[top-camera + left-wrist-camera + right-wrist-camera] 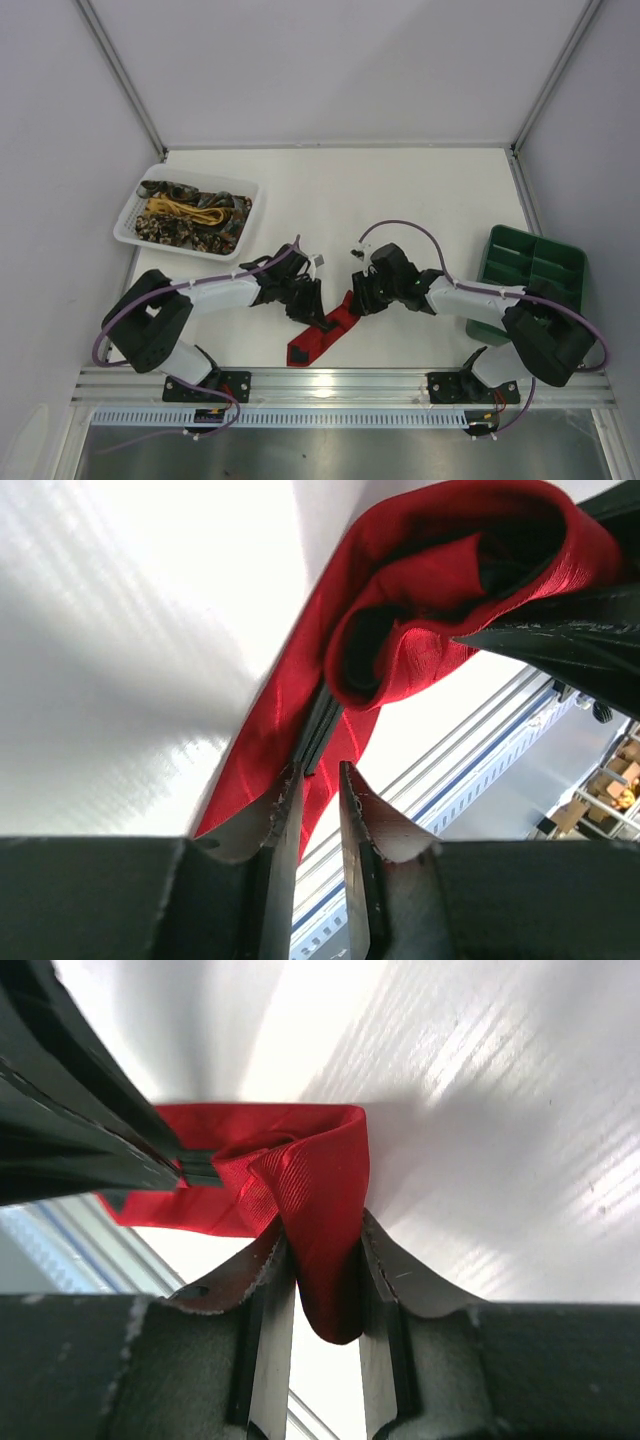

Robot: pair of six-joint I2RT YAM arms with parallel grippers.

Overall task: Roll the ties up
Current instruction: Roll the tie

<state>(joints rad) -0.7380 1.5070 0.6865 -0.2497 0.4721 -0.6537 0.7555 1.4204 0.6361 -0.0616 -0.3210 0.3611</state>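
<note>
1. Top view: the red tie (320,338) lies on the table (330,190) at lower centre of the frame; its broad pointed end sits flat towards the lower left, close to the rail (340,385) along the bottom edge.
2. The tie's other end is up off the table at the middle of the frame; both my grippers meet on it there, left gripper (312,303) from the left, right gripper (362,292) from the right, very near each other.
3. Right wrist view: my right gripper (322,1225) is pinching a fold of the red tie; fabric fills the gap between the fingers (272,1290) and bulges out below them; the cloth loops round above the fingertips.
4. Left wrist view: my left gripper (318,780) has its fingers (280,820) close together with a thin gap; the tie's flat strip and its dark edge run down into that gap; I cannot tell whether they grip it.
5. In that same view the curled end shows at upper right, red outside and dark inside; a black finger of my other gripper presses on it from the right.
6. Upper left of the top view: more ties (190,215), brown patterned and yellow, heaped in the basket (125,225).
7. Right side: the green tray (490,255), well apart from the red tie.
</note>
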